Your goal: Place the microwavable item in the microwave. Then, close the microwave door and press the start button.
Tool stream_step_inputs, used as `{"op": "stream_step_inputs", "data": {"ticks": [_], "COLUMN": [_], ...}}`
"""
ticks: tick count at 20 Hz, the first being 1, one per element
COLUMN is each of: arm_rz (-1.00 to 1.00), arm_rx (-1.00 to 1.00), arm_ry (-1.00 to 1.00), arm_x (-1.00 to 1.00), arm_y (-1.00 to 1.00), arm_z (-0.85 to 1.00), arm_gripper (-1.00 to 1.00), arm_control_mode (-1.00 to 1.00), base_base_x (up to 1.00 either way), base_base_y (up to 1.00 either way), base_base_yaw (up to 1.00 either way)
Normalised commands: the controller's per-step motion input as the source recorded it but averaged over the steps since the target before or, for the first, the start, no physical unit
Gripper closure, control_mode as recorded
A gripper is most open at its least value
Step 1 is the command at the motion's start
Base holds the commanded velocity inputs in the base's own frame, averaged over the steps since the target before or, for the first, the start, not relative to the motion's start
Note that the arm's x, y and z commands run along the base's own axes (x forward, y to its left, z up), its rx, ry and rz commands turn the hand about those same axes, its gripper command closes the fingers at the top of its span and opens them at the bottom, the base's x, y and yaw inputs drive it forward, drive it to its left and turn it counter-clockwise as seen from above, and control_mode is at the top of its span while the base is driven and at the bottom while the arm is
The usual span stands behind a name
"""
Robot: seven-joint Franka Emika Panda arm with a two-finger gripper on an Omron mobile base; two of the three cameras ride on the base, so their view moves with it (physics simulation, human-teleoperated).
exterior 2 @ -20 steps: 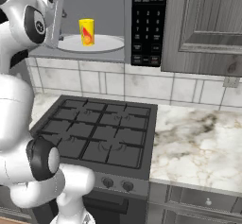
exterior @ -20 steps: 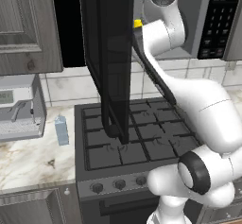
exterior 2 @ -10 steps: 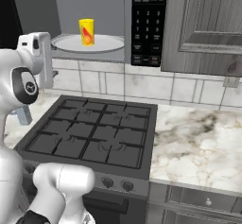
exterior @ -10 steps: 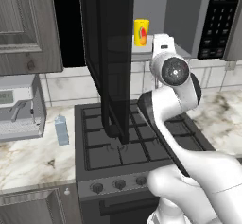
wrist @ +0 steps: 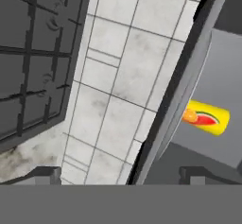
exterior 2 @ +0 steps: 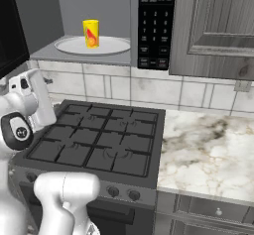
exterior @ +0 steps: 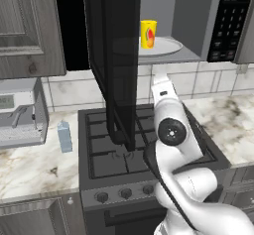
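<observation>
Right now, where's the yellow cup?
The yellow cup stands upright on the round turntable inside the open microwave, left of the keypad strip and above the stove.

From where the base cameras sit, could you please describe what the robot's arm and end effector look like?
The arm is glossy white with rounded, tube-like links and dark joint bands; a round black cap with a small pale ring marks one joint. No cables or lettering are visible. The end effector shows two small dark fingertips in the hand view.
</observation>
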Motion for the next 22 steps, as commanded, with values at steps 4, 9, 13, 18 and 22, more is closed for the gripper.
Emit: {"op": "stream_step_inputs", "data": {"ticks": [4, 9, 13, 18, 22], "arm_rz": [-0.13, -0.05, 0.00, -0.07, -0.10], "arm_rx": [-0.30, -0.26, -0.23, -0.22, -0.20], "arm_ry": [0.00, -0.03, -0.18, -0.30, -0.32], "arm_x": [-0.03, 0.00, -0.09, -0.54, -0.49], "arm_y": [0.09, 0.00, -0.03, 0.46, 0.70], "arm_z": [-0.73, -0.79, -0.65, -0.05, 0.00], "arm_gripper": [-1.00, -1.00, -1.00, -1.00, -1.00], "arm_control_mode": [-1.00, -1.00, -1.00, -1.00, -1.00], "base_base_x": [0.00, 0.00, 0.00, 0.00, 0.00], "base_base_y": [0.00, 0.00, 0.00, 0.00, 0.00], "base_base_yaw": [0.00, 0.00, 0.00, 0.00, 0.00]}}
